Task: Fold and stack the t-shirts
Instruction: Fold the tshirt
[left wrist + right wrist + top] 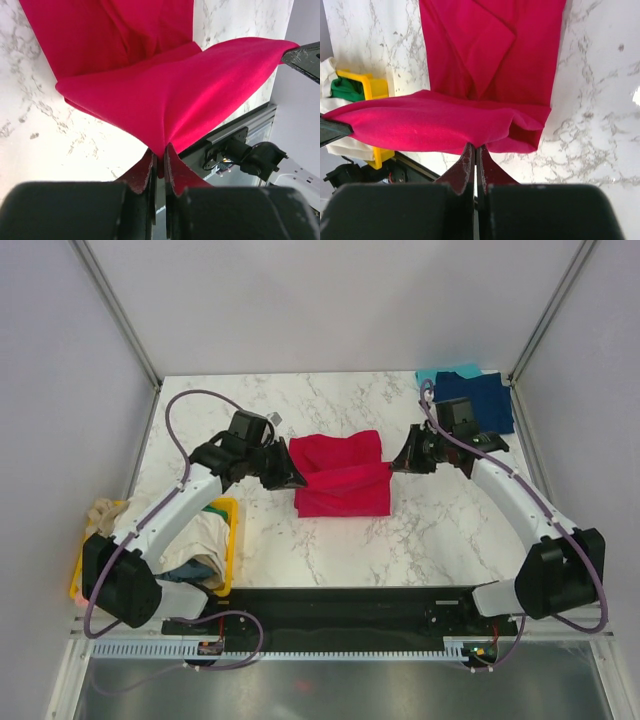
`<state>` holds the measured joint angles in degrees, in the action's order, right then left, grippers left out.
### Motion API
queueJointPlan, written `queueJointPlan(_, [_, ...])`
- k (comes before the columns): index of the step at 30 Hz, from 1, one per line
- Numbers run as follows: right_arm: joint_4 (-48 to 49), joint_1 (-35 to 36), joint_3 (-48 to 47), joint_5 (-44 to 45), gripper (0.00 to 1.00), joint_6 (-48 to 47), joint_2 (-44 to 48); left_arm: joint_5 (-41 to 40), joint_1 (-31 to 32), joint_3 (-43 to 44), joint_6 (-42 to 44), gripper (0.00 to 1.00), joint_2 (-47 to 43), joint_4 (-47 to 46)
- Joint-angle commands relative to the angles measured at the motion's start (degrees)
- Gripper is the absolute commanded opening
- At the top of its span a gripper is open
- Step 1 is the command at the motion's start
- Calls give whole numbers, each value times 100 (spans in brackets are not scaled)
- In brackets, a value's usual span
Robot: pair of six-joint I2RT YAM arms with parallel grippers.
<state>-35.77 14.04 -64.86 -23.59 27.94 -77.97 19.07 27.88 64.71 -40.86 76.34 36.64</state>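
The crimson red t-shirt [340,475] lies partly folded in the middle of the marble table. My left gripper [293,480] is shut on its left edge and holds that edge lifted [165,100]. My right gripper [397,462] is shut on its right edge and holds it lifted too [435,122]. The cloth spans taut between both grippers above the flat lower layer [490,45]. A navy blue t-shirt [478,400] lies folded on a teal one [432,375] at the far right corner.
A yellow plastic bin [228,540] at the near left holds cream [195,540] and green [345,87] tees. The table's near edge with a black rail [340,605] runs between the arm bases. Grey walls close in left, right and back.
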Motion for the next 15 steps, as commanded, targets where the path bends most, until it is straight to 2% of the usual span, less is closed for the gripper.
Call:
queueJointPlan(1, [202, -24, -562, 206, 0, -272, -410, 597, -413, 428, 464, 9, 241, 106])
queueJointPlan(8, [202, -86, -1711, 145, 0, -333, -1623, 1160, -898, 1393, 658, 10, 1277, 150])
queueJointPlan(14, [211, -262, -3090, -21, 0, -202, -3134, 1600, -1249, 2631, 641, 12, 2753, 291])
queueJointPlan(15, [211, -270, -3294, -66, 7, -184, -3580, 1591, -1285, 2835, 650, 16, 3225, 326])
